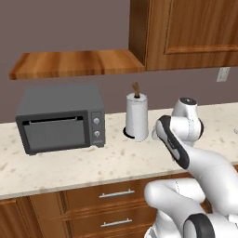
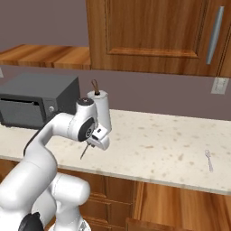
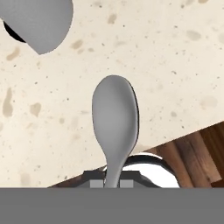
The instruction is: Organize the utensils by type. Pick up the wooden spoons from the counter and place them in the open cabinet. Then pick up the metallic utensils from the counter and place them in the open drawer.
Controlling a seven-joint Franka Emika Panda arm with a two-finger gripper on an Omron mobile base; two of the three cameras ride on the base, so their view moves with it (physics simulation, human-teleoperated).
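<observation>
Between the fingers a plain grey spoon (image 3: 114, 118); beyond it the beige counter (image 3: 175, 65) speckled brown, a dark grey toaster oven (image 1: 60, 118), white paper towel roll (image 1: 136, 116), reddish-brown wood cabinet (image 2: 153, 31)

A dark grey toaster oven (image 1: 60, 118) stands against the mauve wall (image 1: 65, 28). Right of it is a white paper towel roll (image 1: 136, 116); above it, a wooden shelf (image 1: 74, 63); further right, a wall outlet (image 1: 223, 74).

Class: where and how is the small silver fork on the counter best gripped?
Probably take the silver fork by its thin handle, from straight above, jaws across it: it lies flat on the counter, handle pointing to the front edge.
</observation>
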